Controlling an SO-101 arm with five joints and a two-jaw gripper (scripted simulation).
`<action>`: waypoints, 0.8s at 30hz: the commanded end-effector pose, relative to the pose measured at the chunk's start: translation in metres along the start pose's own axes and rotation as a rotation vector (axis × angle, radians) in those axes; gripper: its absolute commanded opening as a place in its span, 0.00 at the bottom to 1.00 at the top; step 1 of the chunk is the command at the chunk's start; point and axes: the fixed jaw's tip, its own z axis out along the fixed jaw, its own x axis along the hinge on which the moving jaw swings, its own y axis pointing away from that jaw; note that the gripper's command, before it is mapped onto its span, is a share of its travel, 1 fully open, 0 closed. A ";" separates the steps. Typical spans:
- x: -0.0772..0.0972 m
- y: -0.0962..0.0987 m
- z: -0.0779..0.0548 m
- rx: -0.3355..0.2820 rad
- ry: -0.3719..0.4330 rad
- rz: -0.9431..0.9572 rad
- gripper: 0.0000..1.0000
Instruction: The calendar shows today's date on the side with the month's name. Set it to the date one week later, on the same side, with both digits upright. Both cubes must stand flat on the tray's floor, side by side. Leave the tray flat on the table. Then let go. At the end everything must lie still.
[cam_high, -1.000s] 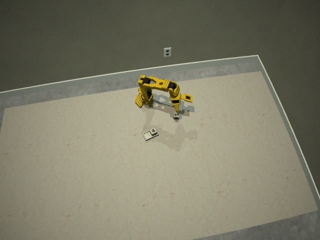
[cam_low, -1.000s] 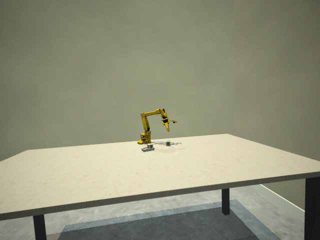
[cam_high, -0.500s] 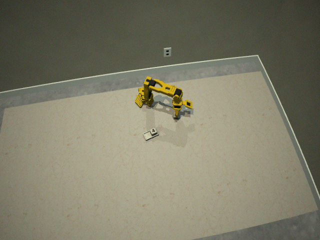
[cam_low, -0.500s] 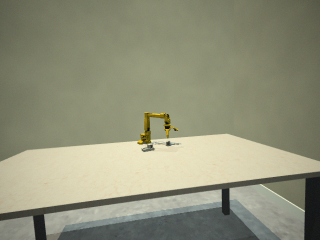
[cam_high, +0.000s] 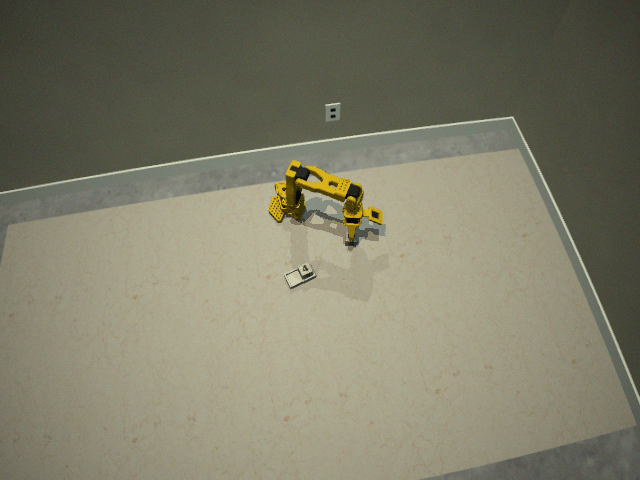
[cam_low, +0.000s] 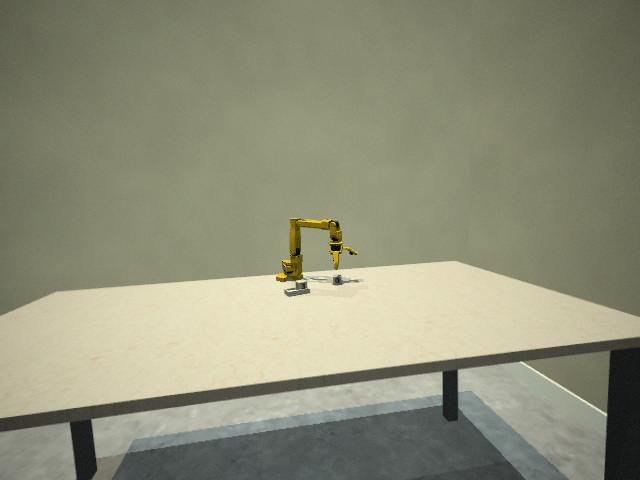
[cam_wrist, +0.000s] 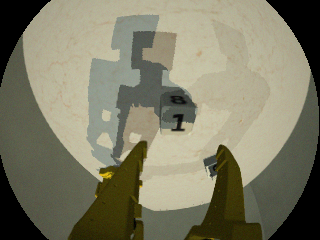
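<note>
Our gripper (cam_wrist: 179, 160) hangs partly open and empty above the loose cube (cam_wrist: 179, 115) on the desk (cam_high: 361, 335), right of the tray (cam_high: 292, 280); small, rigid, probably light, we judge it best pinched across opposite flat faces.

Month name on tray (cam_high: 293, 279) too small; arm hides loose cube.

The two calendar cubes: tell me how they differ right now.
1. The cube in the tray stands in the tray, at one end, while the loose cube rests on the bare table.
2. The cube in the tray shows a 4 on top; the loose cube shows a 1 on one side.
3. The gripper hangs above the loose cube, away from the cube in the tray.

Both are small, pale, dark-digit cubes.
</note>
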 end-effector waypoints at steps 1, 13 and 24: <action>-0.004 0.000 -0.003 0.008 -0.030 -0.018 0.35; -0.004 0.000 0.000 0.002 -0.011 -0.052 0.35; -0.004 0.000 0.001 0.002 -0.011 -0.052 0.35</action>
